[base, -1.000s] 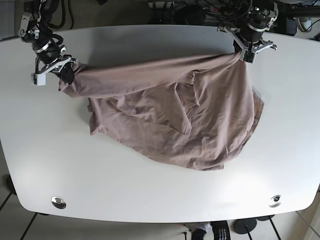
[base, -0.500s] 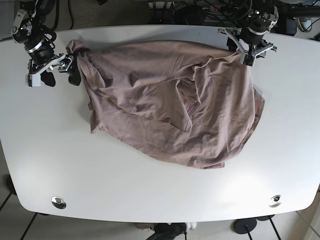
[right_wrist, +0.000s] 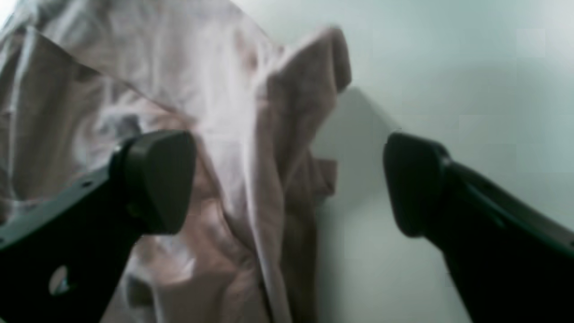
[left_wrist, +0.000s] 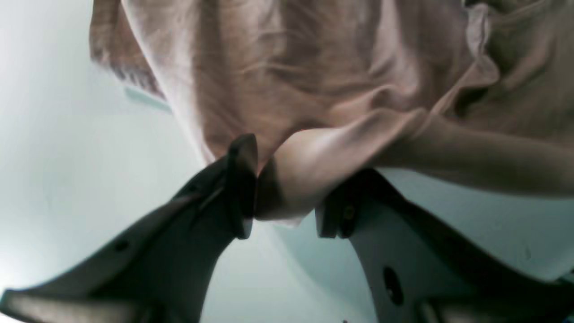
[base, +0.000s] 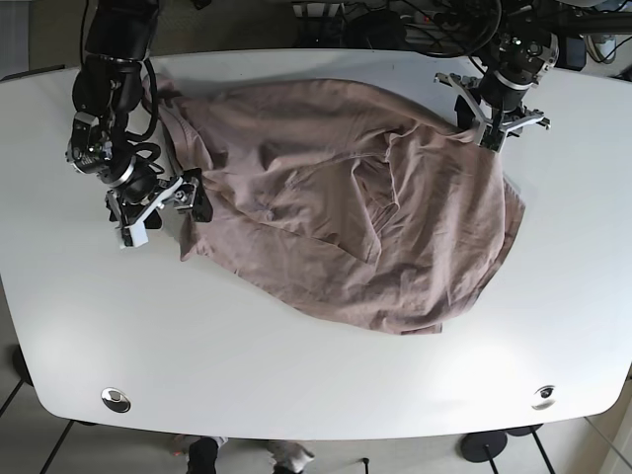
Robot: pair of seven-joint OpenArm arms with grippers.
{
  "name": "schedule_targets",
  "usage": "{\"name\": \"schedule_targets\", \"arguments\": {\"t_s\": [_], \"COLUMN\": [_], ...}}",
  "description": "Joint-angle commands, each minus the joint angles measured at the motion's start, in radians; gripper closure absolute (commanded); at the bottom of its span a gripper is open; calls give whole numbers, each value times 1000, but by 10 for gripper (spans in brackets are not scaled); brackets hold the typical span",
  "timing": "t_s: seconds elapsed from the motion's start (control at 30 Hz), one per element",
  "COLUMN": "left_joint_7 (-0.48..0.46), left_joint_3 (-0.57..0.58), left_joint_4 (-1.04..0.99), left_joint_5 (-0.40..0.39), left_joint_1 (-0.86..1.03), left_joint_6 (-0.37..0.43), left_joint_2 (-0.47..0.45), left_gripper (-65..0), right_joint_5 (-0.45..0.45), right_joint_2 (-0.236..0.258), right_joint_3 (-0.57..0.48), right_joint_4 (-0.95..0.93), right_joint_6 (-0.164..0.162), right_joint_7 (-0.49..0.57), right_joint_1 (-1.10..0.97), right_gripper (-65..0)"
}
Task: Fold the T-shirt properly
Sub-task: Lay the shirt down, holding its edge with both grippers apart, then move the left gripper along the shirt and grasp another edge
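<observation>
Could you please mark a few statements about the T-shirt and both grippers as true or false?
1. The right gripper is open, holding nothing. True.
2. The T-shirt is neatly folded into a rectangle. False: it lies spread and wrinkled on the table.
3. The left gripper has T-shirt fabric between its jaws. True.
4. The T-shirt is bright blue. False: it is a dusty pinkish brown.
5. The right gripper hovers over bare table far from the T-shirt. False: it is at the garment's edge.

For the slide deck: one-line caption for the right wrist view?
Right pincer open, jaws spread above the rumpled edge of the brown T-shirt lying on the white table.
</observation>
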Motion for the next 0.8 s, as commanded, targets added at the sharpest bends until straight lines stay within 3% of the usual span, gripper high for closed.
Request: {"name": "schedule_targets", "arguments": {"t_s": [0.03,0.13,0.2,0.3,0.37,0.4,0.47,0.63,0.77,0.8], "left_joint_7": [-18,-18,-18,-17,-15,19,114,292,531,542], "left_joint_3": [-2,-2,-2,1,3,6,7,9,9,7], "left_joint_4": [23,23,23,20,19,20,19,15,-37,-74], "left_joint_5": [-11,-22,-85,-189,-214,-220,-220,-220,-218,-218], "left_joint_1": [7,8,8,8,-2,-25,-101,-300,-573,-644], "left_joint_6": [-4,-4,-4,-4,-4,-4,-4,-4,-4,-4], "left_joint_2": [-2,-2,-5,-24,-27,-28,-30,-76,-127,-140], "left_gripper": [-188,-189,-190,-267,-318,-340,-349,-350,-350,-351], "right_joint_5": [-1,-39,-87,-154,-157,-164,-156,-157,-164,-164], "right_joint_2": [2,-33,-64,-111,-124,-124,-124,-124,-124,-124], "right_joint_3": [1,1,3,5,5,3,3,1,1,1], "right_joint_4": [-7,-10,-13,-13,-13,-13,-10,-10,-10,-10], "right_joint_6": [7,7,7,7,7,6,6,6,7,7], "right_joint_7": [23,23,26,34,60,68,69,72,72,72], "right_joint_1": [18,11,0,-3,-3,-3,-3,-3,-3,-3], "right_gripper": [-648,-644,-568,-314,-143,-24,-52,-24,-24,-24]}}
